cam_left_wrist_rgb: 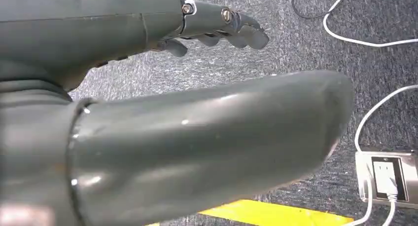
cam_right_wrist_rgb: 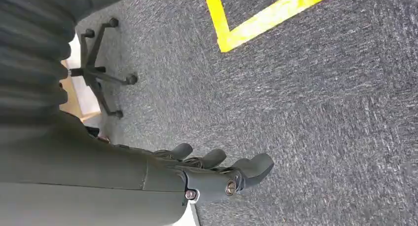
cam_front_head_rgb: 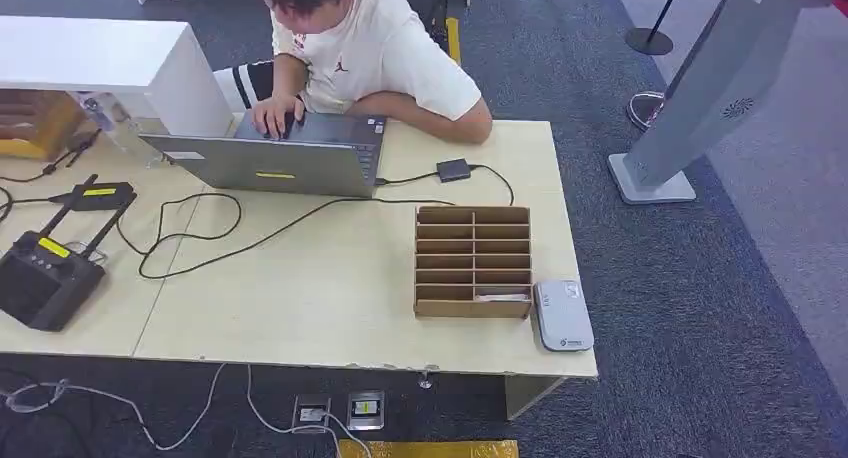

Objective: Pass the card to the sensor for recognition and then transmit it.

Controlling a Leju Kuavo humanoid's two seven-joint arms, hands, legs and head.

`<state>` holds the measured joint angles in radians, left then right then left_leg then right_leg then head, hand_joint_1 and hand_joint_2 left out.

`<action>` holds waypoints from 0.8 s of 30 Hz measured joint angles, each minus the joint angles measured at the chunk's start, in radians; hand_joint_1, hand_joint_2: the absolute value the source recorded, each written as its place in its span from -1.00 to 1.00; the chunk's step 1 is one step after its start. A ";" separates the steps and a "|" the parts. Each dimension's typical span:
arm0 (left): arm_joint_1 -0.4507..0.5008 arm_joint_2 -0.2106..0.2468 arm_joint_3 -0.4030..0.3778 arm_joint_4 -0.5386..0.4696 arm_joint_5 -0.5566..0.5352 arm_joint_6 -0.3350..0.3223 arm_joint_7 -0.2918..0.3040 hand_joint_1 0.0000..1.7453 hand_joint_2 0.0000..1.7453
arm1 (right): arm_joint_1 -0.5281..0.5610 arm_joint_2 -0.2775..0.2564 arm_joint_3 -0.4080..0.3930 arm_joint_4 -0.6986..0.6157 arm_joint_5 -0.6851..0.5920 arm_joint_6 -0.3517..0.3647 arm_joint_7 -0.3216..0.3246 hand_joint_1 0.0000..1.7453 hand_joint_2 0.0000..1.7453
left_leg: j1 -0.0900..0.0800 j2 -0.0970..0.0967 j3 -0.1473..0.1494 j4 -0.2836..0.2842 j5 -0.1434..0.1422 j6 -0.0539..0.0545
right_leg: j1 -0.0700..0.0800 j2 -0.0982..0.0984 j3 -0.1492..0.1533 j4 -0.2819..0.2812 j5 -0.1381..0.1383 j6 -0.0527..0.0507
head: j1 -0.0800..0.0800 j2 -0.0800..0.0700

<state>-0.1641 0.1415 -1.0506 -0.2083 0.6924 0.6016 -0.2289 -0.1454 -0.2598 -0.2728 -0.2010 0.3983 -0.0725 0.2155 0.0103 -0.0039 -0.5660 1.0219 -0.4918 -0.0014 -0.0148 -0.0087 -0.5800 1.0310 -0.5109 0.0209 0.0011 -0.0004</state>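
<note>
The left hand [cam_left_wrist_rgb: 217,31] hangs over grey carpet, fingers loosely apart, holding nothing; the right hand [cam_right_wrist_rgb: 217,171] likewise. On the table, a pale card [cam_front_head_rgb: 502,298], probably, lies in the brown slotted wooden organiser's [cam_front_head_rgb: 472,261] near-right compartment, just left of the grey rounded sensor [cam_front_head_rgb: 562,315].

Wooden table [cam_front_head_rgb: 330,298] carries laptop [cam_front_head_rgb: 275,158], organizer [cam_front_head_rgb: 472,261], sensor [cam_front_head_rgb: 563,316].
</note>
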 joint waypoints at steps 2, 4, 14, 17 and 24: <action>0.000 0.000 0.000 0.000 0.000 0.000 0.000 -1.00 -1.00 | 0.000 0.000 0.001 0.000 0.000 0.000 0.000 -1.00 1.00 | 0.000 0.000 0.000 0.000 0.000 0.000 | 0.000 0.000 0.000 0.000 0.000 0.000 | 0.000 0.000; 0.000 0.000 -0.001 0.000 0.000 0.000 0.000 -1.00 -1.00 | 0.000 0.000 0.002 0.000 0.000 0.000 0.000 -1.00 1.00 | 0.000 0.000 0.000 0.000 0.000 0.000 | 0.000 0.000 0.000 0.000 0.000 0.000 | 0.000 0.000; -0.001 0.000 -0.006 0.000 0.000 -0.002 0.000 -1.00 -1.00 | 0.000 0.000 0.014 0.000 0.000 0.002 0.000 -1.00 1.00 | 0.000 0.000 0.000 0.000 0.000 0.000 | 0.000 0.000 0.000 0.000 0.000 0.000 | 0.000 0.000; -0.001 0.000 -0.006 0.000 0.001 -0.002 0.000 -1.00 -1.00 | 0.000 0.000 0.014 0.000 0.002 0.002 0.000 -1.00 1.00 | 0.000 0.000 0.000 0.000 0.000 0.000 | 0.000 0.000 0.000 0.000 0.000 0.000 | 0.000 0.000; -0.001 0.000 -0.006 0.000 0.003 -0.005 0.000 -1.00 -1.00 | 0.000 0.000 0.015 0.000 0.007 0.001 -0.001 -1.00 1.00 | 0.000 0.000 0.000 0.000 0.000 0.000 | 0.000 0.000 0.000 0.000 0.000 0.000 | 0.000 0.000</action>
<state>-0.1651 0.1415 -1.0571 -0.2083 0.6958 0.5966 -0.2289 -0.1454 -0.2598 -0.2579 -0.2010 0.4051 -0.0713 0.2148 0.0104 -0.0038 -0.5658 1.0219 -0.4918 -0.0014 -0.0148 -0.0085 -0.5800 1.0310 -0.5109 0.0209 0.0015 -0.0004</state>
